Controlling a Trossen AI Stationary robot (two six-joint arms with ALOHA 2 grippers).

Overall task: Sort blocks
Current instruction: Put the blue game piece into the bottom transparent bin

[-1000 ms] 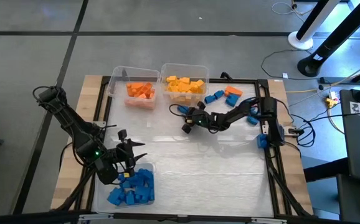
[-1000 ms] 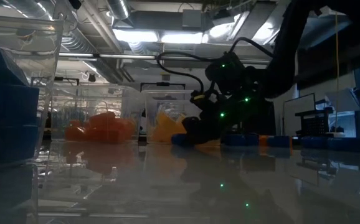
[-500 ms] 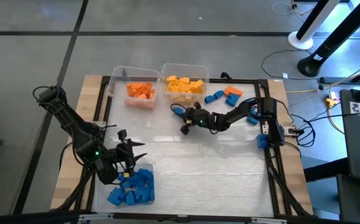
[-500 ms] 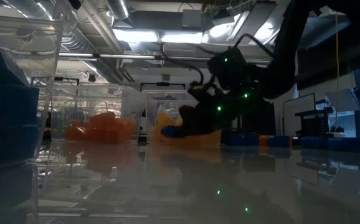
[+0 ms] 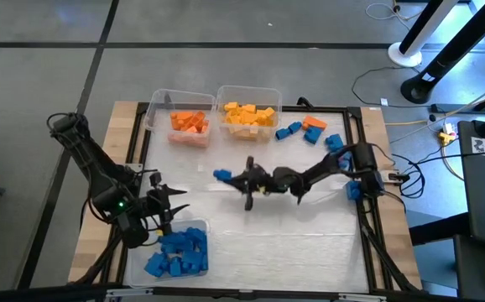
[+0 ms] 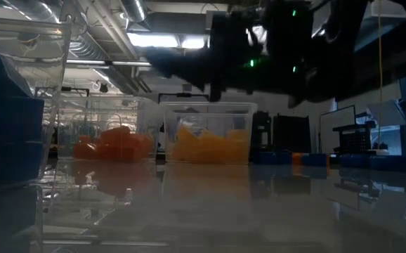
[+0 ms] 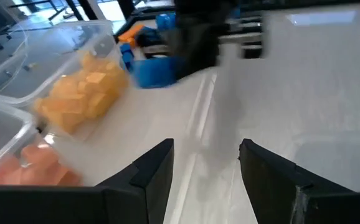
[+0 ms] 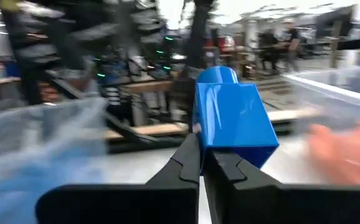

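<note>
Three clear plastic bins (image 5: 153,122) already hold sorted bricks; the right gripper (image 5: 230,177) pinches a small blue plastic brick (image 5: 221,175) mid-table, the left gripper's (image 5: 165,205) fingers spread empty, and loose blue and orange bricks (image 5: 310,131) remain far right.

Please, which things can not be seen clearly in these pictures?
- Low view: right gripper is a dark, backlit shape; its blue block cannot be made out there.
- Left wrist view: motion blur smears the right arm.
- High view: blue blocks in the bin overlap, too small to count.
</note>
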